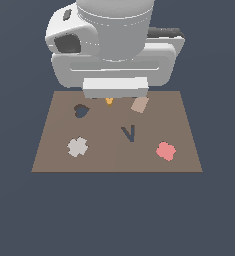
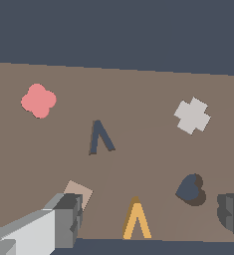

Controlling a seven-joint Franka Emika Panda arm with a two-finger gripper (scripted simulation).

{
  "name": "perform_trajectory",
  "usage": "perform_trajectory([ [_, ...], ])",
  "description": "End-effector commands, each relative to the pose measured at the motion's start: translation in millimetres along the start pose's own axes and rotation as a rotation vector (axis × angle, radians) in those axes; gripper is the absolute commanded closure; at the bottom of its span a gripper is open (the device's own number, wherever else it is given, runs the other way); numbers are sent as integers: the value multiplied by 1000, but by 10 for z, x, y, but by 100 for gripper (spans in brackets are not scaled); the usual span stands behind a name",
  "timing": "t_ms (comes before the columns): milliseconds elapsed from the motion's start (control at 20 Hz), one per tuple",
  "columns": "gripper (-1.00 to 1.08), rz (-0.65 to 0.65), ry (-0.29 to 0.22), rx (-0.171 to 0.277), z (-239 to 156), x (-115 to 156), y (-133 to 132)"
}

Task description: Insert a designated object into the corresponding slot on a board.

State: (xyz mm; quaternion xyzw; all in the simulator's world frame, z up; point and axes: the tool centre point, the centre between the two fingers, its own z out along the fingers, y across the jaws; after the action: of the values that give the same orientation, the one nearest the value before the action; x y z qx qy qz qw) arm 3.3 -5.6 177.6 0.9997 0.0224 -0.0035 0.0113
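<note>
The designated object, a tiny orange-yellow V-shaped piece (image 2: pixel 136 222), lies flat on the brown board (image 2: pixel 138 99) near its far edge in the exterior view (image 1: pixel 109 101). My gripper (image 2: pixel 148 219) is open, and its two fingers stand wide apart on either side of the piece without touching it. In the exterior view the arm's white hand (image 1: pixel 115 87) hangs right over the piece and hides the fingers. The slot, a dark navy V-shaped cutout (image 1: pixel 128 133), sits near the middle of the board (image 1: pixel 104 160), apart from the piece; it also shows in the wrist view (image 2: pixel 100 138).
A tan square tile (image 1: pixel 139 104) lies beside the piece, close to one finger (image 2: pixel 68 219). A dark heart-shaped cutout (image 1: pixel 81 110) is on the other side. A pale grey cross-shaped piece (image 1: pixel 77 146) and a pink flower-shaped piece (image 1: pixel 166 151) lie near the board's front.
</note>
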Motion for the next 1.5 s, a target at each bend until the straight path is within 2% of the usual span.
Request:
perform_trajectory([
  [0,-92,0,0,0,0,0,0],
  [550,-92,-1,1,3,204,-179,24],
  [1450,-92,-4,7,19,1138,-953,126],
])
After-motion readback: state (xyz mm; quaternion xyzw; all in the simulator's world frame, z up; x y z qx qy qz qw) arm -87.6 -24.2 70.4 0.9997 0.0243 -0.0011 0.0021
